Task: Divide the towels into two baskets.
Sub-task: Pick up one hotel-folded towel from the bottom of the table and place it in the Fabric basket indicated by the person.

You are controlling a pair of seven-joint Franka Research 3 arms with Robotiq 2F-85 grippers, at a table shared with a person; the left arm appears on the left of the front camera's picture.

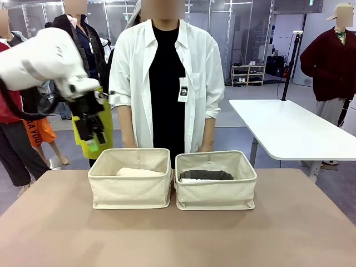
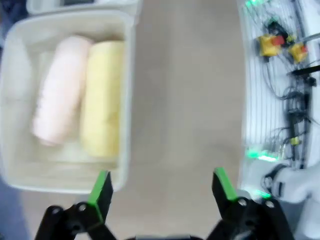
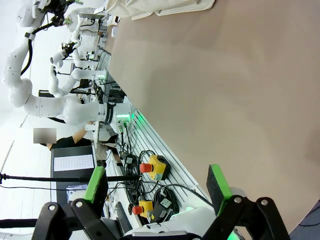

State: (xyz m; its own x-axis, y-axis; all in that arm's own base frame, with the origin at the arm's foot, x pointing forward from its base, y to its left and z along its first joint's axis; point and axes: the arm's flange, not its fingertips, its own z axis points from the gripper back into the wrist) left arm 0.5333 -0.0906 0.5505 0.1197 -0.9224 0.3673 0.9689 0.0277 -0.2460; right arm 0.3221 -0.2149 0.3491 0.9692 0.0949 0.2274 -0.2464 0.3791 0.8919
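Nearest the robot, the bare brown counter [image 1: 178,233] carries nothing loose, so by my reading the sorting is done and the step in hand is simply to pull the arms back cleanly.

In its own wrist view the right gripper [image 3: 159,182] has its fingers spread wide with nothing between them, looking along the counter's edge toward the cable clutter at 7 o'clock. It sits well apart from the baskets, so it needs only to hold off.

Farther in, at 12 o'clock on the counter, the two baskets sit just beside each other. The left basket [image 1: 130,186] holds the pale pink towel [image 2: 61,95] and the yellow towel [image 2: 102,97] lying side by side, touching. The right basket [image 1: 215,188] holds the dark grey towel [image 1: 206,174] on top of the white towel [image 1: 192,180].

Beyond, at 10 o'clock, the left gripper [image 1: 92,134] hangs above and beside the left basket, fingers spread and empty. To finish well, I'd lift it straight up before swinging it away, so the fingers don't catch the soft canvas rim.

The person [image 1: 166,78] stands at the far edge, hands behind the baskets.
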